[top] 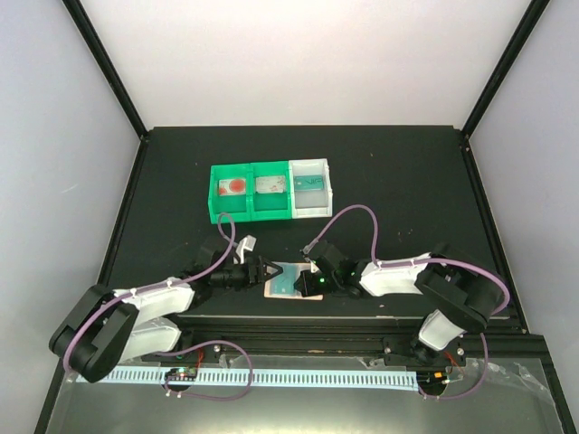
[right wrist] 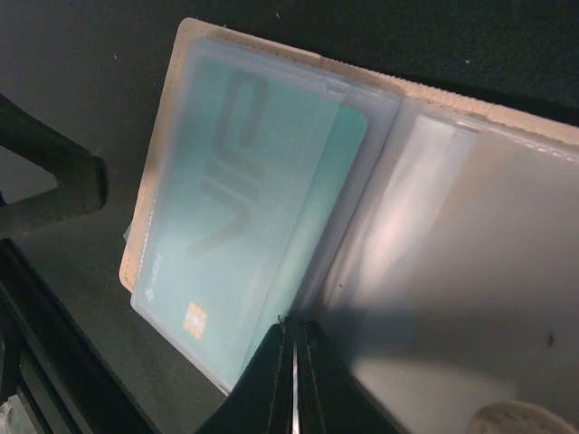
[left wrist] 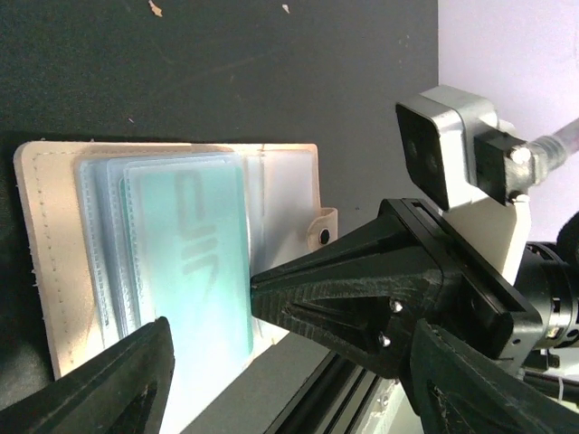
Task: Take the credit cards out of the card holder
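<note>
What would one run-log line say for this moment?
card holder: open on table | credit cards: in sleeves | left gripper: open at holder | right gripper: shut at sleeves

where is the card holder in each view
top external: card holder small, just below the picture's centre.
left wrist: lying open, fills the left half.
right wrist: fills most of the frame, from upper left to the right edge.
shared landmark: the teal card in its clear sleeve.

Open tan card holder (right wrist: 192,41) on a dark table (right wrist: 81,81), teal VIP card (right wrist: 235,208) in its clear sleeve (right wrist: 378,113); right gripper (right wrist: 294,333), jaws together, at the sleeve's edge.
</note>
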Available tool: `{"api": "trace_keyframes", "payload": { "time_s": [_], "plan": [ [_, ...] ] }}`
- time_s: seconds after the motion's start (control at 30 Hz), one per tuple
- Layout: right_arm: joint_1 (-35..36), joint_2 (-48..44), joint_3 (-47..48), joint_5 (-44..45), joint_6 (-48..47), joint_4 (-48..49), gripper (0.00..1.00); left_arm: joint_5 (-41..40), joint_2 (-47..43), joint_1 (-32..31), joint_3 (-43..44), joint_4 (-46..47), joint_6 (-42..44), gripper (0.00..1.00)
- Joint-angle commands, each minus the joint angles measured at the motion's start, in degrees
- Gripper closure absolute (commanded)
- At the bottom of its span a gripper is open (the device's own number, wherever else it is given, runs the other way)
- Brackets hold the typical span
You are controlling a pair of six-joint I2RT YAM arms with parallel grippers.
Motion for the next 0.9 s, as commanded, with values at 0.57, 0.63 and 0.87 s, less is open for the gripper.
{"api": "trace_keyframes", "payload": {
  "time_s": [0.57, 0.63, 0.87],
  "plan": [
    [0.39, 1.02, -2.47, 5.65, -1.07, -4.81, 0.96, -5.07, 1.3, -2.13, 2.45, -1.88, 1.9, 0.22],
    [0.35, 0.36, -1.55, 6.14, -1.26, -6.58, 0.96, -4.64, 1.79, -2.15, 2.4, -1.62, 1.02, 0.22],
    [0.35, 1.47, 3.05, 10.54, -4.27, -14.57, 0.95, -0.89, 1.4, -2.11, 1.85, 1.03, -2.66, 0.21]
  ]
}}
